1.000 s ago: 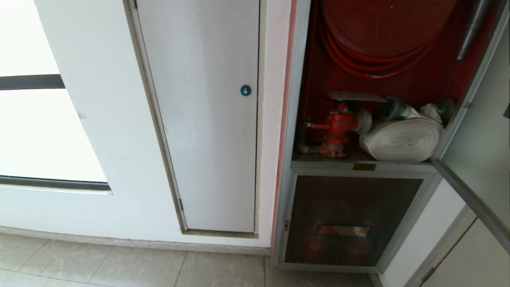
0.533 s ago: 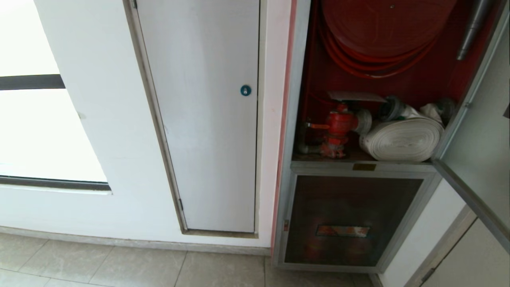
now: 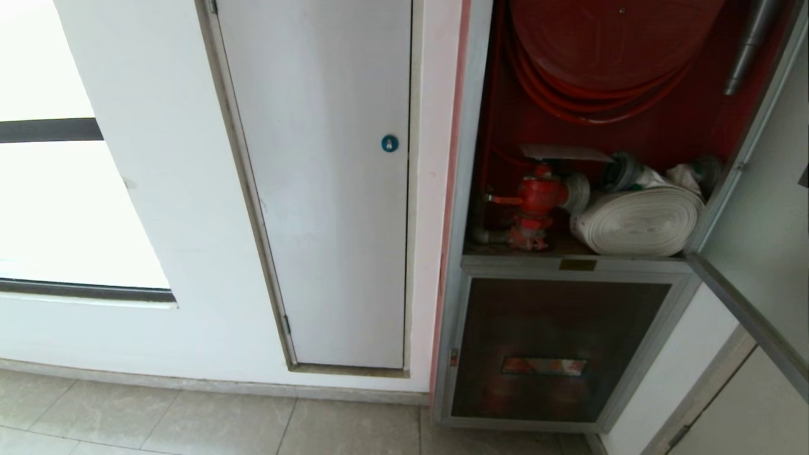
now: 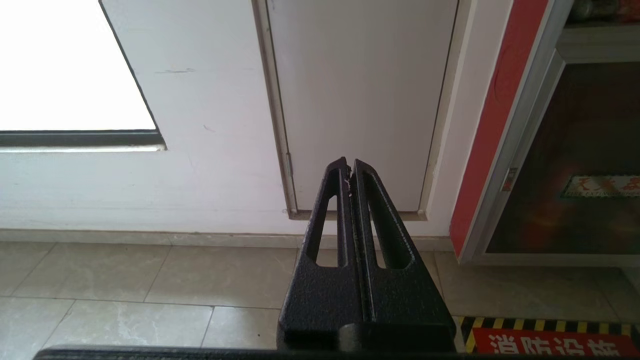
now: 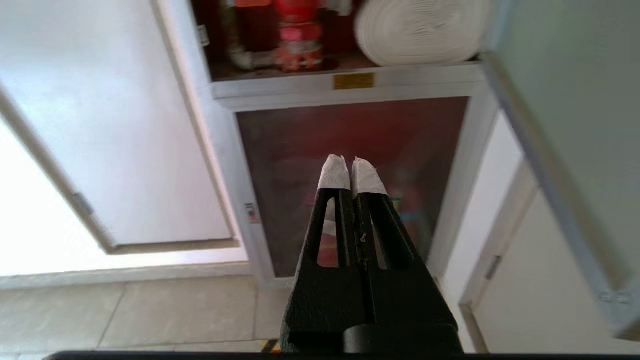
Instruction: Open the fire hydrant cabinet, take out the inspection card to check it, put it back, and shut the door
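The fire hydrant cabinet (image 3: 473,126) stands open, showing its dark red inside. In it are a red hose reel (image 3: 607,38), a red valve (image 3: 537,201) and a white rolled hose (image 3: 638,221). A thin pale sheet, the inspection card (image 3: 565,152), lies flat just above the valve. The door (image 3: 768,253) is swung out to the right. Neither arm shows in the head view. My right gripper (image 5: 348,161) is shut and empty, low in front of the lower glass panel (image 5: 350,135). My left gripper (image 4: 349,163) is shut and empty, facing the white panel.
A white panel with a round blue lock (image 3: 390,143) is left of the cabinet. Further left is a bright window (image 3: 63,208). A smaller dark glass panel (image 3: 556,347) sits under the cabinet shelf. Tiled floor (image 3: 189,423) runs along the wall, with a hazard-striped marking (image 4: 545,335).
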Available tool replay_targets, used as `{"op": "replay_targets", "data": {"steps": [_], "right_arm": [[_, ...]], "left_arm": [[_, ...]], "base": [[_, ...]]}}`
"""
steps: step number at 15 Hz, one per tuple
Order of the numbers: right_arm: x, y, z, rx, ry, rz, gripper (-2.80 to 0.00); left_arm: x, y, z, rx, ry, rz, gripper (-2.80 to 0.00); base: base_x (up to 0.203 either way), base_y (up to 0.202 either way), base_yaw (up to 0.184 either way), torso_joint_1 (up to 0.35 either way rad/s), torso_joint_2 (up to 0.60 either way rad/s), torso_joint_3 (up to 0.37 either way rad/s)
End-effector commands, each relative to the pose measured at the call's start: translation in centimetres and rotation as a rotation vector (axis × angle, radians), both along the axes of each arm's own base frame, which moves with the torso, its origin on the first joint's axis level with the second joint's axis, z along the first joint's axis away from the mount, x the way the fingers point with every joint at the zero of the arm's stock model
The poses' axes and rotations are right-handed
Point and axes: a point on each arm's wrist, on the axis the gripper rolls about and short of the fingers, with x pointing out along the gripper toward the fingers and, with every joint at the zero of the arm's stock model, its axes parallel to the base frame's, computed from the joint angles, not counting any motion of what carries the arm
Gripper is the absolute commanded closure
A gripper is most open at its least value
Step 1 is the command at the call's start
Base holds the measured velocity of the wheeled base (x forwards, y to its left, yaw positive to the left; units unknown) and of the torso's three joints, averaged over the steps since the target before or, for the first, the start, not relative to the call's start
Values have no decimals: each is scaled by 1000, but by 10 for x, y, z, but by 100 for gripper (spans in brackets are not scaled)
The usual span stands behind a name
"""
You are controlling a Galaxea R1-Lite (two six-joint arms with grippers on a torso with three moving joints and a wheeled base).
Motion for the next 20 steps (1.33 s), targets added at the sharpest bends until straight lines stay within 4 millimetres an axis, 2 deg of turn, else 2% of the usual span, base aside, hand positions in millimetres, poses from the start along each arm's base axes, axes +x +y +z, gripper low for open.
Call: {"op": "replay_targets", "data": {"steps": [1,6,9,15,20], "right_arm": [[20,-1,20,-2,88,-56,0],[75,-6,36,-24,211,-275,0],[103,-11,48,-41,195,-475,0],[110,-28,65,-56,175,-819,0],[108,-37,78,-52,143,-915,0]], "left_arm": [[1,0,-3,0,13,0,0],[1,0,-3,0,13,1,0],[1,0,-3,0,13,0,0],[1,0,-3,0,13,0,0],[1,0,-3,1,13,1,0]], "base": [[0,0,0,0,0,0],[0,0,0,0,0,0],[0,0,0,0,0,0],[0,0,0,0,0,0],[0,0,0,0,0,0]]}}
